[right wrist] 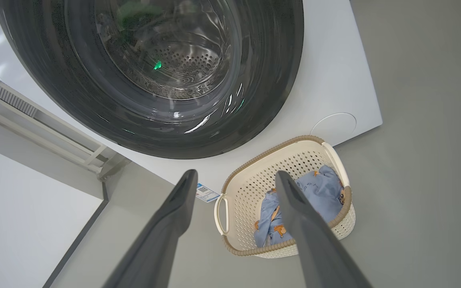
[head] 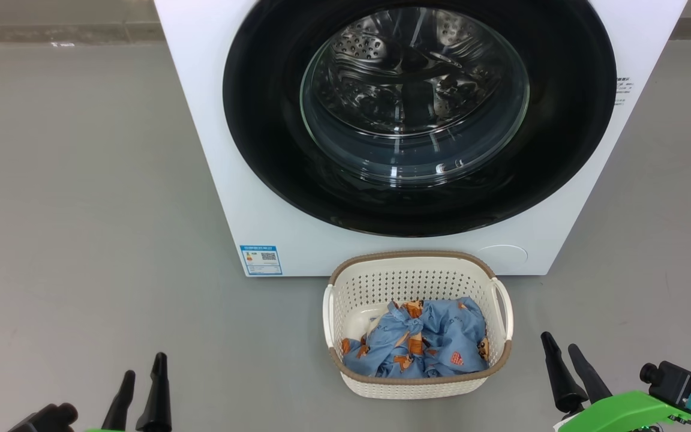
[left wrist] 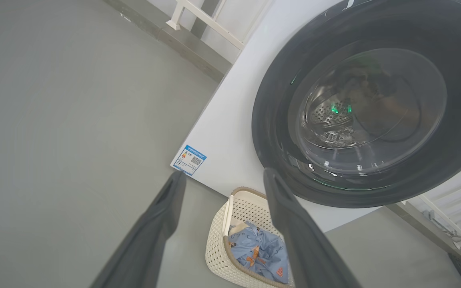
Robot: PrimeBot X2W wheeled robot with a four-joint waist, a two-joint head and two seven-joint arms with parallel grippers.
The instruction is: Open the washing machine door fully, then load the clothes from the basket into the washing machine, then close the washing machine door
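The washing machine door [head: 417, 102], a wide glossy black ring around a bulging clear glass centre, is seen lying flat against the front of the washing machine [head: 213, 150], closed. Through the glass the perforated steel drum [head: 375, 45] can be made out. The white machine is set on a grey floor [head: 81, 180]. A small blue label sticker [head: 261, 260] is fixed at the machine's lower left corner, and a round white cover [head: 501, 256] is set into its lower right corner.

Just in front of the machine, below the door, the cream perforated basket [head: 381, 282] with its brown braided rim is placed on the floor. The clothes [head: 423, 345], a crumpled light blue garment printed with orange and brown figures, are heaped inside the basket, towards its near side.

The left gripper [head: 144, 364] is held low at the lower left, well apart from the basket, its two dark fingers spread with nothing between them. The right gripper [head: 559, 341] is held at the lower right, near the basket's right side but not touching it, its fingers likewise spread and empty. A green housing [head: 621, 411] and a small black camera [head: 672, 378] are seen behind the right gripper.
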